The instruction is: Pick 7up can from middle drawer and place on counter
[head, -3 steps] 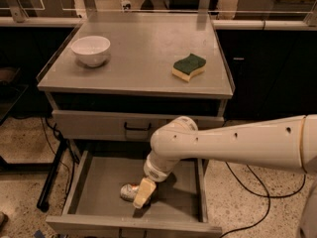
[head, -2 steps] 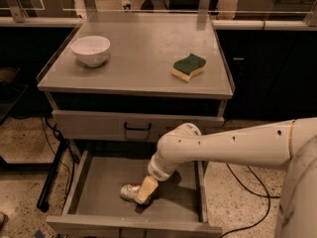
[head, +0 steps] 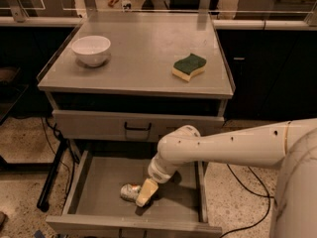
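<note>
The counter (head: 133, 76) fills the upper middle of the frame. A thin raised rim is seen along its left and right edges, and most of its grey top is left bare, widest in the centre and along the near edge.

The white robot arm (head: 223, 145) is reached in from the right edge of the frame, across the lower right, and is bent down at its elbow below the counter.

The middle drawer (head: 96, 195) is pulled out at the bottom of the frame, with its low front wall nearest the lower edge. Its flat floor is left open on the left side and behind the arm, while the right side is partly covered by the arm.

Above it, the upper drawer (head: 99, 124) with the black handle (head: 137, 128) is seen closed.

The white bowl (head: 91, 49) is set upright near the counter's left edge, toward the back. The sponge (head: 188, 66), green on top and yellow beneath, is laid near the right edge, well apart from the bowl.

The gripper (head: 144, 195) is lowered into the drawer, near the middle of its floor and toward the front wall. It is placed against the right end of the 7up can (head: 130, 192), which is laid on its side on the floor. Whether the gripper is closed on the can cannot be told.
</note>
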